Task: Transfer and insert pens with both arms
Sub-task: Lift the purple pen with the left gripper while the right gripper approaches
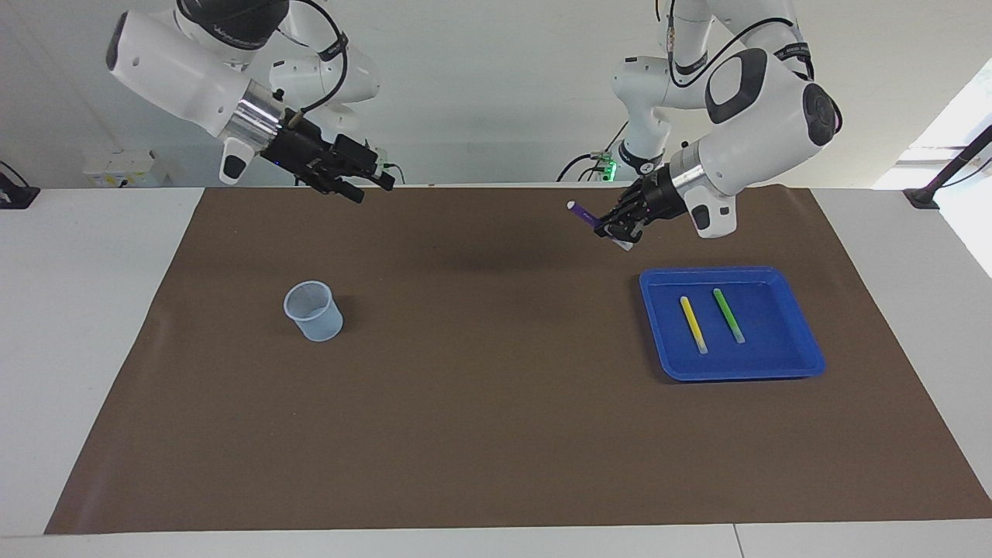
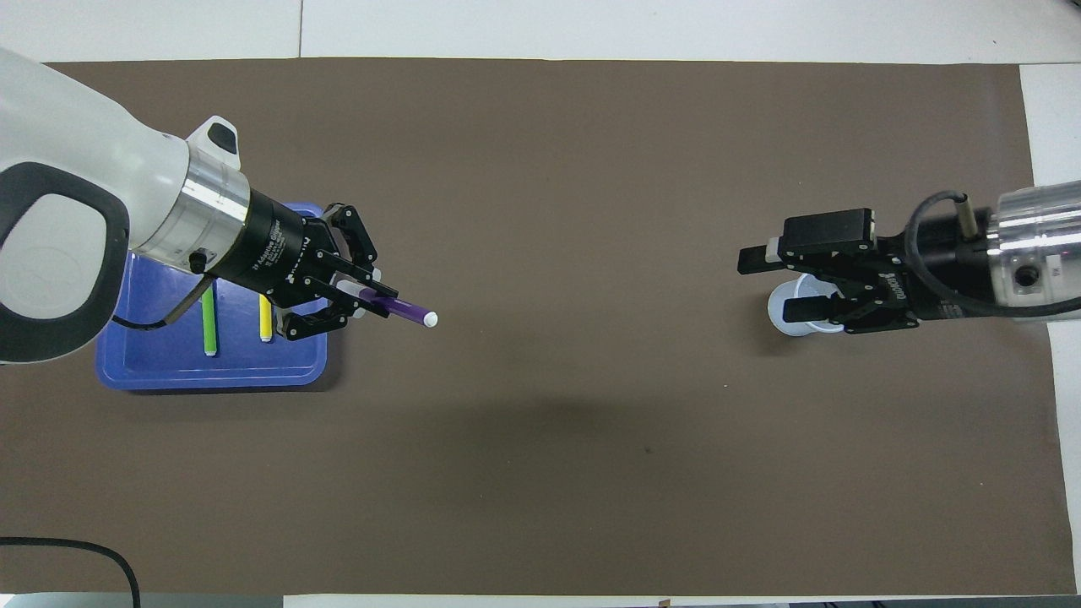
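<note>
Purple pen (image 1: 587, 218) clamped in left gripper (image 1: 620, 230), yellow pen (image 1: 693, 324), green pen (image 1: 728, 315) in tray (image 1: 802, 358), right gripper (image 1: 364, 183) wide

I see a matt brown paper-like mat (image 1: 496, 403) across the frame, a glossy blue plastic tray (image 1: 806, 358) at lower right, a translucent ribbed plastic cup (image 1: 313, 311) at centre left, and smooth white arm shells (image 1: 763, 124) with shiny metal wrist rings (image 1: 249, 122).
</note>
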You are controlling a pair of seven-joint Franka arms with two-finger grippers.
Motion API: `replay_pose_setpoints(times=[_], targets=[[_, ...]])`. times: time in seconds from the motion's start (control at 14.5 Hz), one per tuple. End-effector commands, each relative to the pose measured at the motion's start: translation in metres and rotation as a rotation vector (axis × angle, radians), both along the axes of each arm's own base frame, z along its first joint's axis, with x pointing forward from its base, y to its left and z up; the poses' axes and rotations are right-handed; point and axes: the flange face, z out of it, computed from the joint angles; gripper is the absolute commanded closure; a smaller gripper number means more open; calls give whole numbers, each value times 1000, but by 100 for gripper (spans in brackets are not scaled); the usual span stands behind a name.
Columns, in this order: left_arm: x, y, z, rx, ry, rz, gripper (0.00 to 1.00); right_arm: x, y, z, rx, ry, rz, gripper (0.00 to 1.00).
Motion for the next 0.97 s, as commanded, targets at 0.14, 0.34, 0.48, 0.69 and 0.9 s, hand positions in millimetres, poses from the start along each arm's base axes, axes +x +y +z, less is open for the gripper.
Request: replay_pose_setpoints(times=[0.14, 0.34, 0.48, 0.69, 0.9], targets=[[-32, -47, -6, -18, 88, 224, 100, -14, 66, 8, 75, -24, -110, 3], [-43, -69, 3, -9, 137, 346, 100, -23, 95, -2, 66, -33, -121, 10], [-45, -69, 10, -38, 143, 446, 100, -26, 103, -11, 56, -38, -127, 23], [-50, -68, 10, -80, 174, 473, 100, -32, 121, -22, 43, -57, -129, 24], [-53, -73, 9, -100, 175, 488, 100, -28, 123, -29, 34, -58, -147, 24]])
